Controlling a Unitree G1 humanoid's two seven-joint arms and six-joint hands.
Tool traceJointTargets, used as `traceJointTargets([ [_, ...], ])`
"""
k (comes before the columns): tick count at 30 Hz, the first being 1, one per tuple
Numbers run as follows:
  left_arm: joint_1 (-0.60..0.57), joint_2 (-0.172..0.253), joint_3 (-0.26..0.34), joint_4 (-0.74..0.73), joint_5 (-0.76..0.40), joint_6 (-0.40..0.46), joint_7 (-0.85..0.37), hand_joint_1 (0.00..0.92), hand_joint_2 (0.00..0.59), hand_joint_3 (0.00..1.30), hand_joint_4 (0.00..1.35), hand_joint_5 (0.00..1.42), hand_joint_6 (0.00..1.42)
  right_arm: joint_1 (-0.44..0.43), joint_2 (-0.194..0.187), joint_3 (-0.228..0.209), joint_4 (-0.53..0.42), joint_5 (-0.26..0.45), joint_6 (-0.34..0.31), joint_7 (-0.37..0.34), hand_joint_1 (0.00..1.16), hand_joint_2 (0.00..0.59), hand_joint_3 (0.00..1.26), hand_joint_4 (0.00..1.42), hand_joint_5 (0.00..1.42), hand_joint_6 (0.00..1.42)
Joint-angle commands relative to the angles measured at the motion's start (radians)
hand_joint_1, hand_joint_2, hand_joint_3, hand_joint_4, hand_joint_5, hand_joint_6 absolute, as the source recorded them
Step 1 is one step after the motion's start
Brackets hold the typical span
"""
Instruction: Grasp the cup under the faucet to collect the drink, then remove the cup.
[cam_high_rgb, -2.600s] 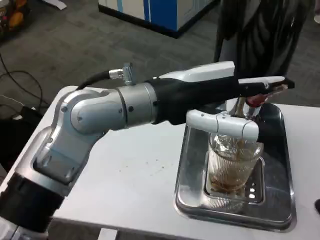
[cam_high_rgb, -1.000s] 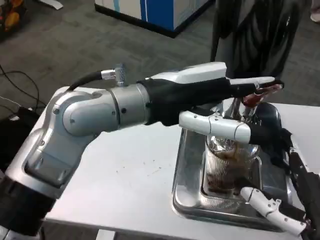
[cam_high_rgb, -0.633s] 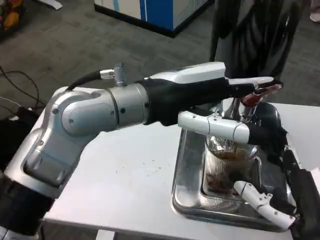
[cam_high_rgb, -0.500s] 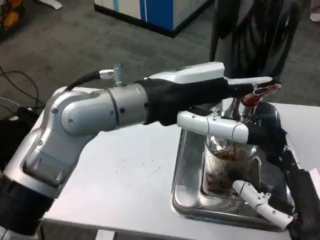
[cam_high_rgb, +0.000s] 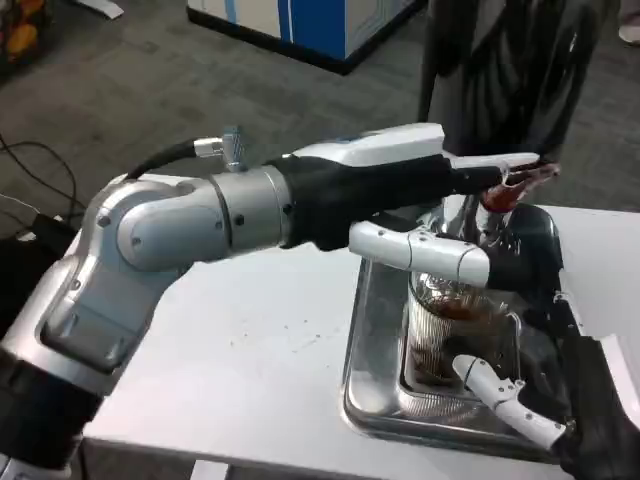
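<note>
My left forearm (cam_high_rgb: 180, 235) is brushed silver with rounded joint housings and small dark screws; a black cable with a knurled metal plug (cam_high_rgb: 228, 146) sits just behind the left hand (cam_high_rgb: 400, 180), which has a white back, black body. Right hand (cam_high_rgb: 560, 400): black, white-segmented fingers (cam_high_rgb: 500, 398).

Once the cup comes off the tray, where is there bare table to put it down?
Bare white table lies left of the metal tray, below the left forearm. The tray is crowded: the cup under the faucet, left hand above, right hand at its near right.
</note>
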Motion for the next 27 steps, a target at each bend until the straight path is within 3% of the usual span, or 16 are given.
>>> traceJointTargets([
  [1, 0.034, 0.024, -0.026, 0.026, 0.032, 0.011, -0.04, 0.0, 0.025, 0.05, 0.0, 0.05, 0.0, -0.014, 0.013, 0.006, 0.02, -0.008, 0.01, -0.023, 0.65, 0.217, 0.0, 0.0, 0.11, 0.0],
  [27, 0.029, 0.035, -0.01, 0.031, 0.037, -0.011, -0.035, 0.0, 0.024, 0.05, 0.0, 0.05, 0.0, -0.071, 0.028, 0.005, 0.053, -0.01, 0.038, -0.034, 0.65, 0.217, 0.0, 0.0, 0.1, 0.0],
])
